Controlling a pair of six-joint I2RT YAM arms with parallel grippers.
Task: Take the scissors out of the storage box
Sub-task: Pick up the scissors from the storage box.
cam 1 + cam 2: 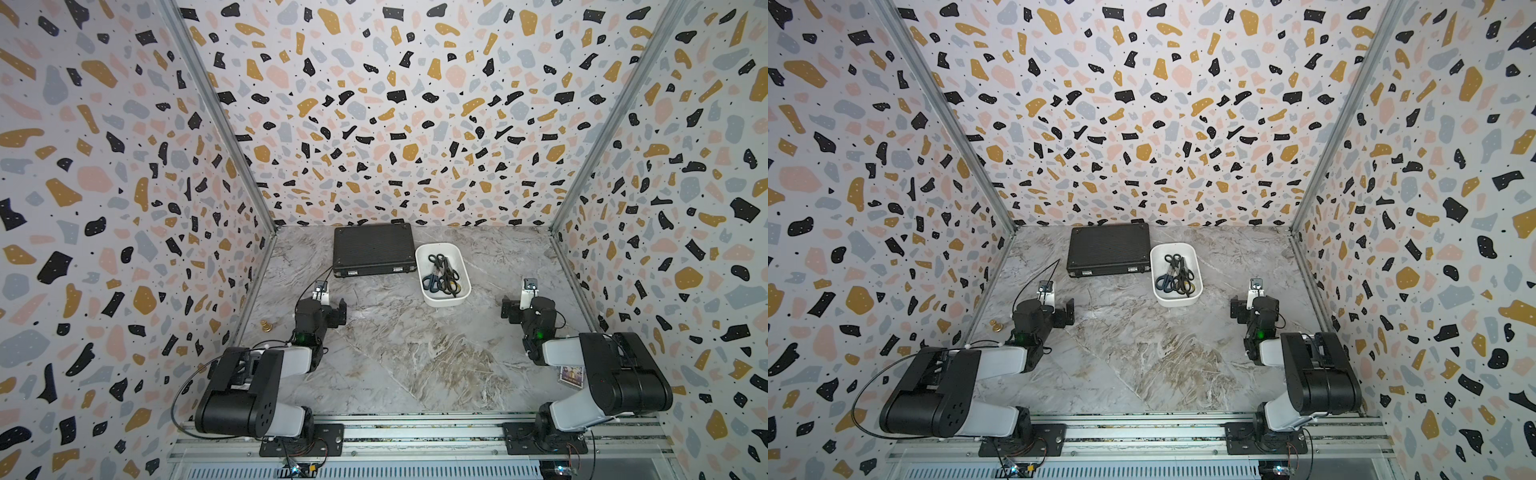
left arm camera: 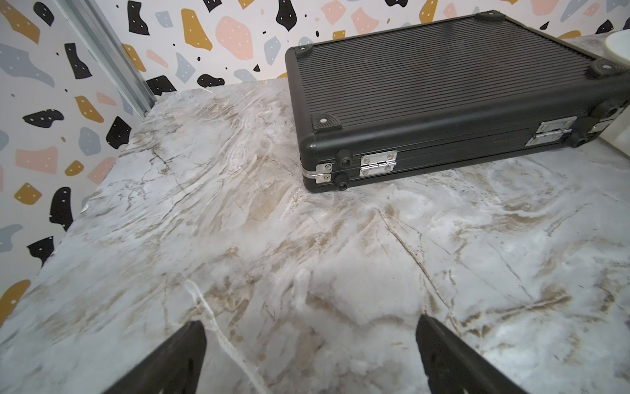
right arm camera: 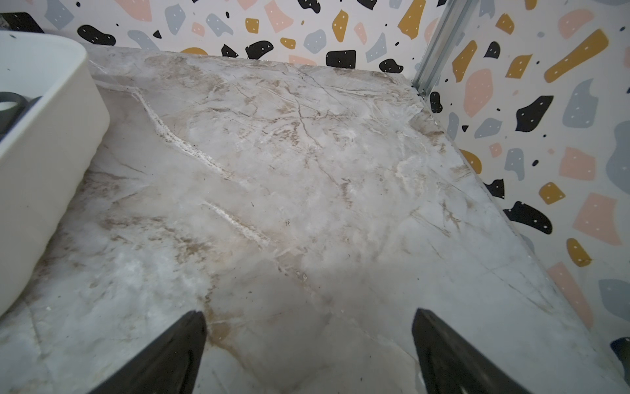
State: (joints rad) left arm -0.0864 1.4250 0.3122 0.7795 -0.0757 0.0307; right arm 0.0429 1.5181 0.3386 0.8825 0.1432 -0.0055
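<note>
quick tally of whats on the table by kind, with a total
scissors: 6, heaped and overlapping, so approximate
white storage box: 1
black ribbed case: 1
small brass object: 1
small printed card, partly hidden: 1
total: 10

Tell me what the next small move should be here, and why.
Probably swing the right hand over the storage box. That hand is open and empty, the scissors all lie piled inside the box, and in both top views the box sits nearer to it than to the left hand.
</note>
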